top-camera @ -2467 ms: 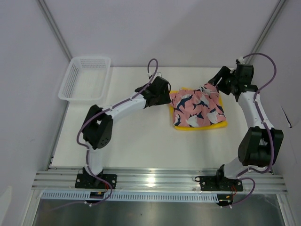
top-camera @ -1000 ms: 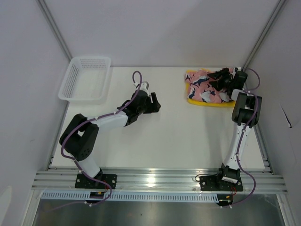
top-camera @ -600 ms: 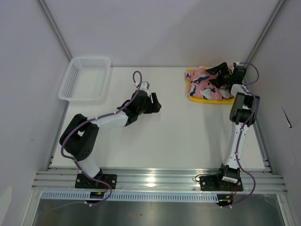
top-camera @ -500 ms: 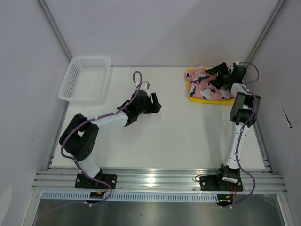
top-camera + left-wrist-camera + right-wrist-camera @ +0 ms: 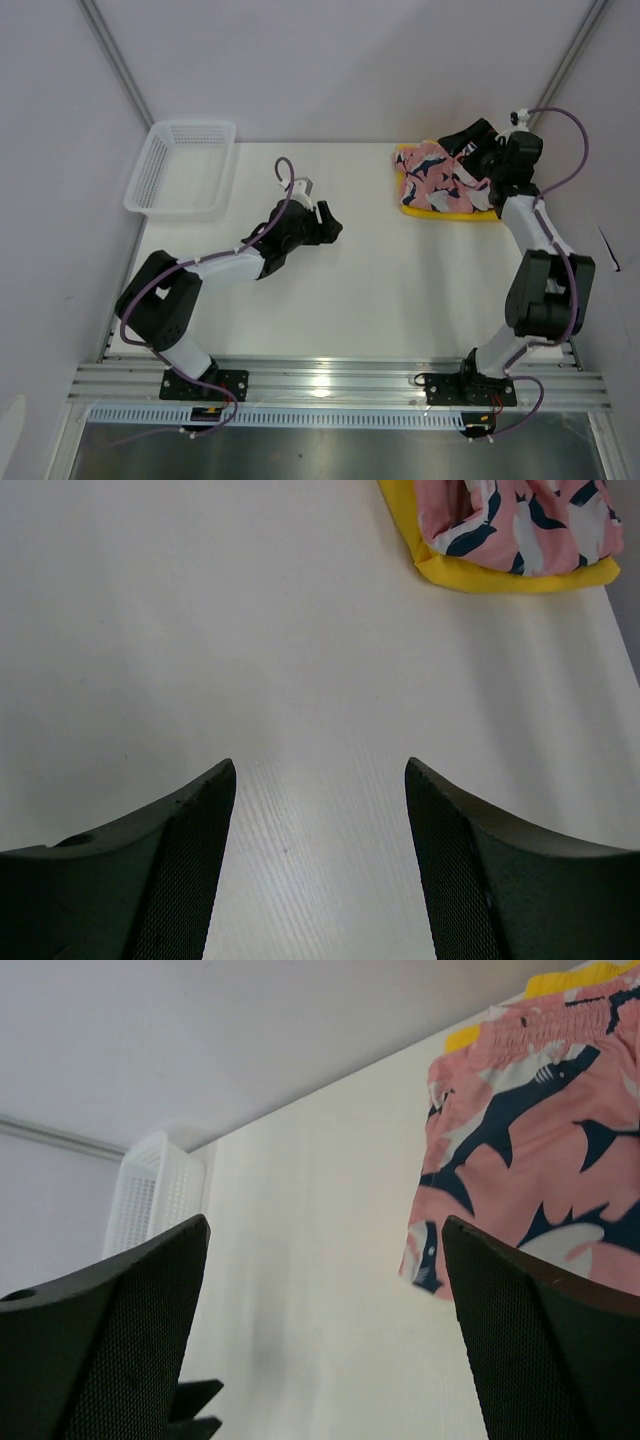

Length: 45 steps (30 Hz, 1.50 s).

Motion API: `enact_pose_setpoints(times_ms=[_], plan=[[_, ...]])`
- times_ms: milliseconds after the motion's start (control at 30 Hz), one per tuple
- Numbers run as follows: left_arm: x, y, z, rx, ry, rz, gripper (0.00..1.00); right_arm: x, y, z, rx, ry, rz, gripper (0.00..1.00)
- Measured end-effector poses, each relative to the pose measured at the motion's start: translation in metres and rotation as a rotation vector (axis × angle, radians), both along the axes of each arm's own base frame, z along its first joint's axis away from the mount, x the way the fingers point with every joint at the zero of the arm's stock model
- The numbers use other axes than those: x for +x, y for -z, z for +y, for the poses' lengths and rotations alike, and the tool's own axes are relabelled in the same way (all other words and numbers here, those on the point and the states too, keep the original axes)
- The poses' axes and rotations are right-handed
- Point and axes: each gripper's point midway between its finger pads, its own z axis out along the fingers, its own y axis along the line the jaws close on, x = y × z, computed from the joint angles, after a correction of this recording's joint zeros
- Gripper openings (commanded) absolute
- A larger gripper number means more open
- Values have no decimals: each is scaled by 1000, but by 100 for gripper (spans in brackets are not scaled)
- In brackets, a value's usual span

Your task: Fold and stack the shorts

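White table (image 5: 380,300), pale walls (image 5: 350,70), shorts (image 5: 437,182) stacked

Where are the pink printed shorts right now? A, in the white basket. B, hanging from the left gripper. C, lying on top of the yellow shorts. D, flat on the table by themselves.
C: the pink shorts lie on the yellow shorts, whose edge shows along their near side.

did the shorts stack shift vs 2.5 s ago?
Yes. The shorts stack went back and right, farther from the basket, into the far right corner of the table.
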Motion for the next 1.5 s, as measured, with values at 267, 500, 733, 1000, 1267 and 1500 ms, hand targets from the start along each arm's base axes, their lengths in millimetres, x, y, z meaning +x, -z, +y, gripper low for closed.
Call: enact_pose_setpoints(times_ms=[267,500,733,1000,1267,1500], plan=[[-11,-17,10,-34,4,-75,72,-114,-41,54,-241,5,-201,99],[-18,-39,19,-54,-5,-140,72,-172,13,40,-328,77,-184,99],[-27,-64,36,-65,-42,-216,72,-201,80,54,-431,43,-100,99],[-59,-51,74,-37,-107,-220,72,-219,108,72,-459,-33,-113,99],[-94,-49,113,-62,-167,-271,72,-220,111,82,-447,-66,-136,99],[-111,-27,136,-103,-239,-278,89,-214,121,85,-435,-67,-115,100]])
